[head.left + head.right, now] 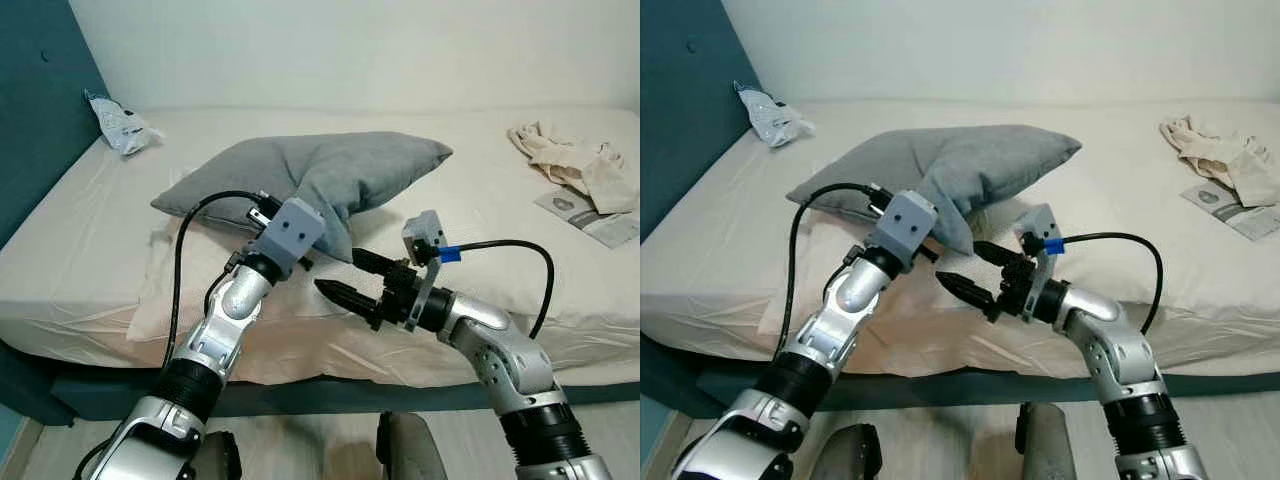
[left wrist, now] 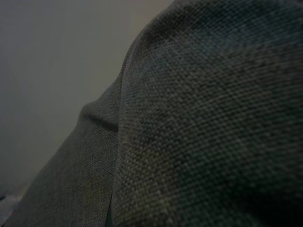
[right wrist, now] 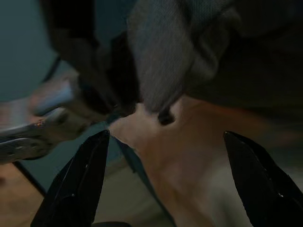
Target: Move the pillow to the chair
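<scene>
The grey pillow (image 1: 325,175) is held up above the bed (image 1: 90,230), toward the left half of the mattress and back from the front edge, with its near corner bunched and drooping down toward the robot. The left gripper (image 1: 268,212) is pressed into that near part of the pillow, just behind its boxy grey wrist camera; its fingers are buried in the fabric, so I cannot tell how far apart they stand, but they have hold of the cloth, and the left wrist view is taken up close by dark grey woven fabric with a fold running through it. The right gripper (image 1: 350,278) hovers just over the front edge of the bed, below and just right of the hanging pillow corner, its two black fingers (image 3: 78,184) spread wide apart with nothing between them. In the right wrist view the pillow corner hangs beyond the fingertips, near but not touching. A crumpled plastic bag (image 1: 120,125) sits at the back left corner of the bed, and a bundle of pale cloth (image 1: 570,160) and a printed paper (image 1: 592,215) lie toward the right edge.
</scene>
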Controlling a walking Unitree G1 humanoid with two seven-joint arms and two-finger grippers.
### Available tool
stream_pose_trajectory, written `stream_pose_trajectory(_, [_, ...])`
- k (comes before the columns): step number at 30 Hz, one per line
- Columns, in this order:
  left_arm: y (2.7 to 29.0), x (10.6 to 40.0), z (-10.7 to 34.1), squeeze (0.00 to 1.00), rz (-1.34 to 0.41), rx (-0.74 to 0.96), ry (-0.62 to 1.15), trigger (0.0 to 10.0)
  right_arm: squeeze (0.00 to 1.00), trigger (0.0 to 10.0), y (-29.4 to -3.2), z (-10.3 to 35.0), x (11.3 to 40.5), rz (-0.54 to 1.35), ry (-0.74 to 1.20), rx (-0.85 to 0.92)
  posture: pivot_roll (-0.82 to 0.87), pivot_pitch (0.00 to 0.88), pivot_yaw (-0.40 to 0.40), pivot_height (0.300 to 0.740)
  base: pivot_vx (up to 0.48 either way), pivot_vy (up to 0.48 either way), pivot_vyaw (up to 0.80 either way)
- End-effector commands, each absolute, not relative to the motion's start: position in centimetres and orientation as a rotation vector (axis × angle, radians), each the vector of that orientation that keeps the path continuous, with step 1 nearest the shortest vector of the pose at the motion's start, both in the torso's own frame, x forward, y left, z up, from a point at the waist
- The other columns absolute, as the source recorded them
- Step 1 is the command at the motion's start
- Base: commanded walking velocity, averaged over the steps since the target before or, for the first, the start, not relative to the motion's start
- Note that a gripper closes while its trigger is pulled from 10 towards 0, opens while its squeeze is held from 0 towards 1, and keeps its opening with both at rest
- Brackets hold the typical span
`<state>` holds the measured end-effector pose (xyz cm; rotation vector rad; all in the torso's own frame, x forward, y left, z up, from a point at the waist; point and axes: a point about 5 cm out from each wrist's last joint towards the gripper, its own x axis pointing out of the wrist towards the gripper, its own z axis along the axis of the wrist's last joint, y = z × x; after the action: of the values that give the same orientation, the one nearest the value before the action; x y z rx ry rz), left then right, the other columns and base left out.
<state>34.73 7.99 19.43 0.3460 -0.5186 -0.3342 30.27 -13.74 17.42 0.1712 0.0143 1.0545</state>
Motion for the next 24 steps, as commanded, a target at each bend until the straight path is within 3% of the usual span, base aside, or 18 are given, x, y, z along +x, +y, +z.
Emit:
stream_pose_trajectory(1, [9.6, 35.4, 21.4, 0.0, -0.235, 0.256, -0.549, 0.0, 0.0, 10.0, -14.6, 18.3, 29.9, 1.056, -0.039, 0.257, -0.01, 0.085, 0.027, 0.553, 0.0, 0.0, 0.0])
stream_pose_trajectory(9, [12.0, 36.0, 25.1, 0.0, -0.169, 0.026, -0.601, 0.0, 0.0, 10.0, -16.5, 20.6, 31.0, 0.935, -0.183, 0.411, 0.0, 0.085, 0.03, 0.553, 0.0, 0.0, 0.0])
stream_pose_trajectory(18, [13.6, 36.1, 28.5, 0.0, -0.206, -0.122, -0.64, 0.0, 0.0, 10.0, -18.2, 20.5, 34.2, 0.554, -0.229, 0.335, 0.0, 0.084, 0.025, 0.553, 0.0, 0.0, 0.0])
stream_pose_trajectory(24, [14.6, 35.9, 30.8, 0.0, -0.224, -0.194, -0.683, 0.0, 0.0, 10.0, -19.0, 21.3, 34.9, 0.45, -0.277, 0.352, 0.01, 0.084, 0.021, 0.553, 0.0, 0.0, 0.0])
